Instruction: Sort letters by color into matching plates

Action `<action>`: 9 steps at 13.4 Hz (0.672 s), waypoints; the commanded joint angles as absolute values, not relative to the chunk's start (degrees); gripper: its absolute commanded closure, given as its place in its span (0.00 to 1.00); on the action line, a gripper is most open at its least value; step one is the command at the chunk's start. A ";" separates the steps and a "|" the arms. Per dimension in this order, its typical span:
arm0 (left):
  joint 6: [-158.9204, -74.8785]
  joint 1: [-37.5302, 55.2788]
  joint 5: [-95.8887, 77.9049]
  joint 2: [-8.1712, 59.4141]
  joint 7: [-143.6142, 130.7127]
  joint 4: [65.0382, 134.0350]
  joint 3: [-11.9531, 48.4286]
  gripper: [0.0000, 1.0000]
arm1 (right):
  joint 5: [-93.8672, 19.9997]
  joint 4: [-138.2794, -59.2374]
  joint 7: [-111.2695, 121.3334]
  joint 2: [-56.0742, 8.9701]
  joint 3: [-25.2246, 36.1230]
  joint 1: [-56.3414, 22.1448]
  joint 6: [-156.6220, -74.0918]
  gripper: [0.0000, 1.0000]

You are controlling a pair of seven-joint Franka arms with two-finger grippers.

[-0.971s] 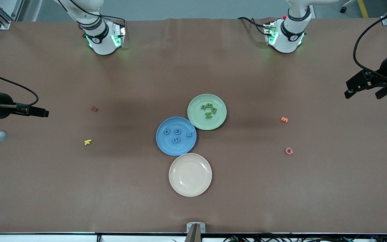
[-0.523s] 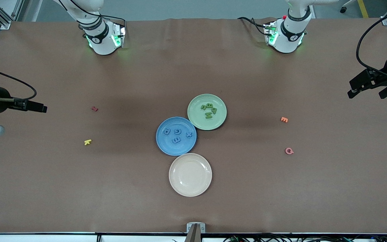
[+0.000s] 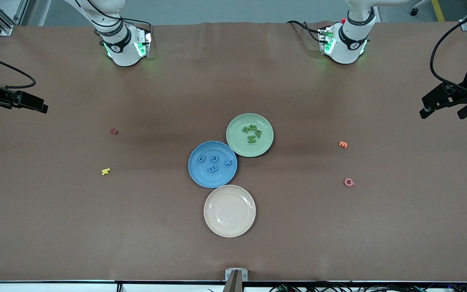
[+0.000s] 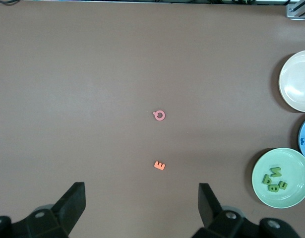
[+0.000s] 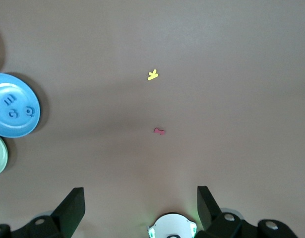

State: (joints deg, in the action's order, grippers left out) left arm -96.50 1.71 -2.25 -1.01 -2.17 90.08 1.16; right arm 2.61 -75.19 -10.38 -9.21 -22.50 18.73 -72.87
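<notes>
Several blue letters (image 3: 212, 169) lie in the blue plate (image 3: 201, 177) at the table's middle. Several green letters (image 3: 252, 134) lie in the pale green plate (image 3: 241, 147), which touches the blue one and sits farther from the front camera. My left gripper (image 3: 441, 113) hangs open and empty over the left arm's end of the table. In the left wrist view the left gripper (image 4: 141, 198) is wide open over bare table, with the green plate (image 4: 291, 198) off to one side. My right gripper (image 3: 41, 108) hangs open and empty over the right arm's end. In the right wrist view the right gripper (image 5: 140, 201) also holds nothing.
A cream plate (image 3: 229, 211) lies beside the blue one, nearer the front camera. An orange letter (image 3: 343, 144) and a pink letter (image 3: 349, 182) lie toward the left arm's end. A red letter (image 3: 114, 131) and a yellow letter (image 3: 106, 171) lie toward the right arm's end.
The right gripper has drawn back toward the robots' side at its end of the table. The left gripper shifted slightly outward, then held still. Letters and plates have not moved.
</notes>
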 commanded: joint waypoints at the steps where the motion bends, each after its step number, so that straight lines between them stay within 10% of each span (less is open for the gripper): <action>1: -95.54 1.76 -1.85 -1.23 -2.29 89.30 1.14 0.00 | 1.23 -79.88 -7.74 -4.84 -22.06 19.07 -73.39 0.00; 9: -95.54 1.76 -1.85 -1.14 -2.29 89.30 1.06 0.00 | 0.62 -81.65 -6.07 -1.76 -9.51 5.73 -73.92 0.00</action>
State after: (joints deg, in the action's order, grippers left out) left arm -96.50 1.71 -2.25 -1.01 -2.18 90.07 1.16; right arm 2.20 -79.28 -7.99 -4.28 -13.63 8.85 -73.06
